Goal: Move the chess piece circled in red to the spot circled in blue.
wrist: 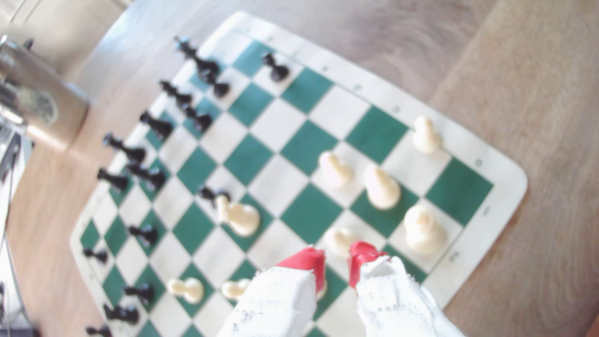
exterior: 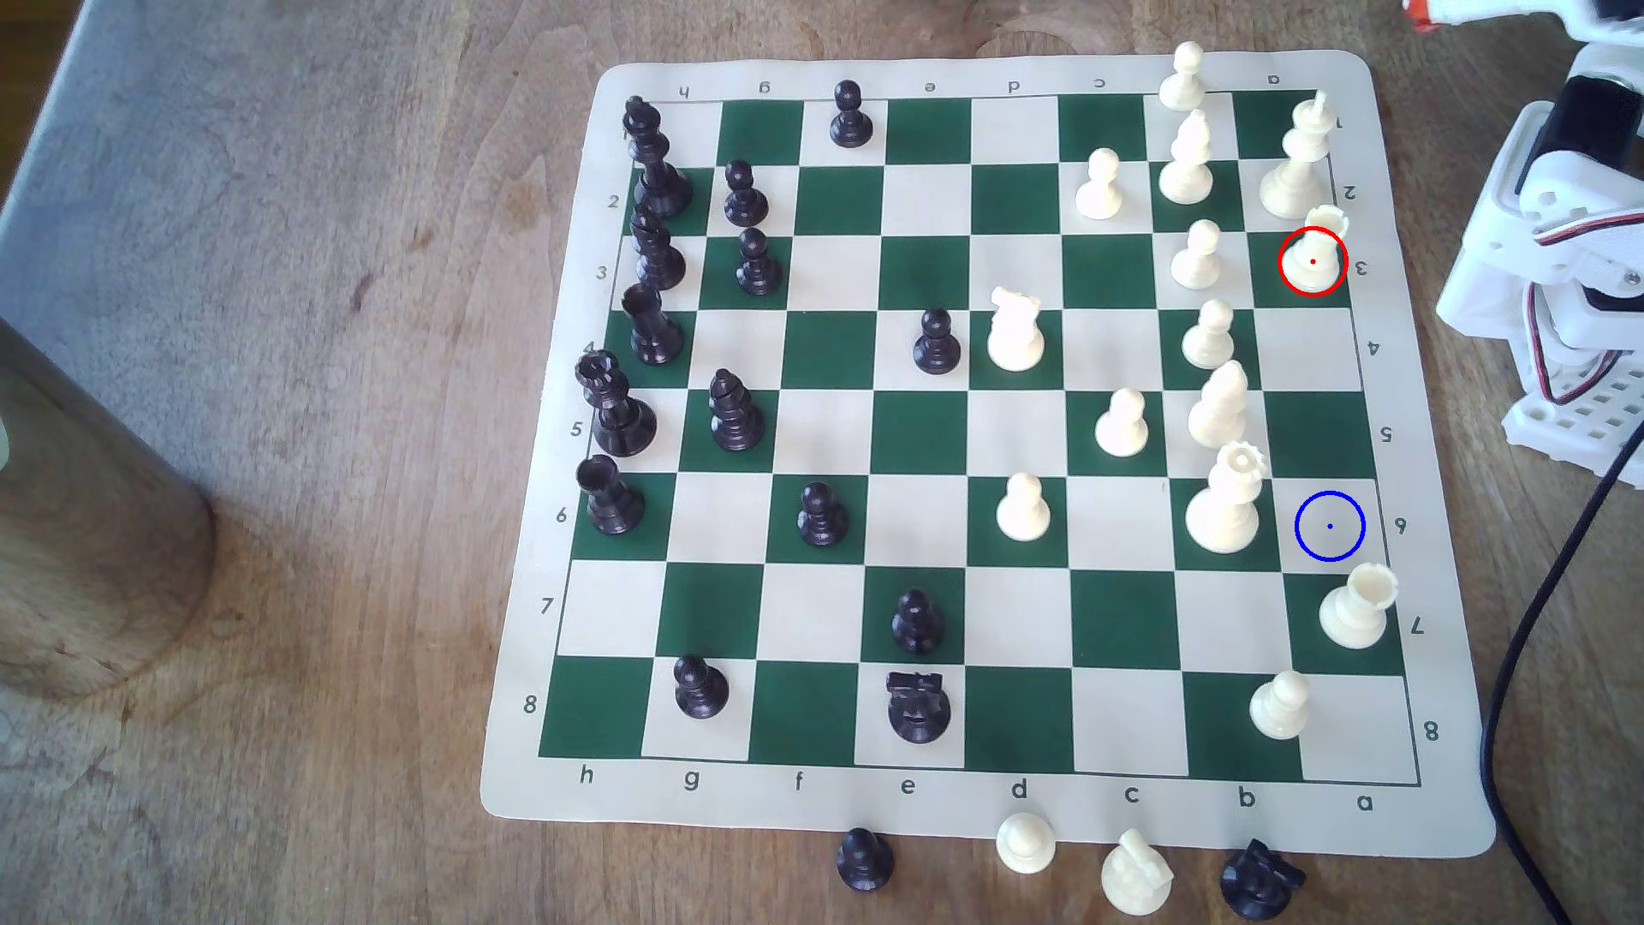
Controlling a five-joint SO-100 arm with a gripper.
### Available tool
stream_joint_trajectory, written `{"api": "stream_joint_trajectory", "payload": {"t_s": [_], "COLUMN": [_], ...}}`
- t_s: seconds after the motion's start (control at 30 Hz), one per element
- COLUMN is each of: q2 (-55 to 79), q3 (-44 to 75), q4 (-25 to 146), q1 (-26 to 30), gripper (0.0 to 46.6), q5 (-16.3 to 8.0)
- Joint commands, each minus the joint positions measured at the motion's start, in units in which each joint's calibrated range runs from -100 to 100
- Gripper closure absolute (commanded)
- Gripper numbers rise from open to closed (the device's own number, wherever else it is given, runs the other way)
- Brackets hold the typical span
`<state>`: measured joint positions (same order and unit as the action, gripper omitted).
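The chess piece circled in red [exterior: 1318, 242] is a short cream rook on a green square at the board's right edge in the exterior view, standing upright. The spot circled in blue [exterior: 1329, 526] is a bare cream square three squares nearer the camera on the same edge column. My white arm [exterior: 1566, 258] sits off the board at the exterior view's right. In the blurred wrist view my gripper [wrist: 337, 264], with red tips on white-wrapped fingers [wrist: 308, 262], hangs above the board's white side, open by a narrow gap with nothing in it.
A tall cream king [exterior: 1301, 160] stands just behind the circled rook. A cream queen [exterior: 1226, 502] and a second rook [exterior: 1357, 609] flank the blue spot. A black cable [exterior: 1530, 623] runs beside the mat. Several captured pieces [exterior: 1134, 876] lie by the front edge.
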<state>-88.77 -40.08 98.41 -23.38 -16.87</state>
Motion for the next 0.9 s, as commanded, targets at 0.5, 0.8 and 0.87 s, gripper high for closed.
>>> {"api": "stream_joint_trajectory", "payload": {"t_s": [0.5, 0.8, 0.87], "q2": [10.0, 19.6, 22.6], "q3": [-14.0, -16.0, -16.2], "q4": [0.2, -5.0, -6.4], "q1": [1.7, 0.6, 0.7], "gripper": [35.0, 29.0, 29.1], "q5": [-2.9, -3.4, -3.5]}}
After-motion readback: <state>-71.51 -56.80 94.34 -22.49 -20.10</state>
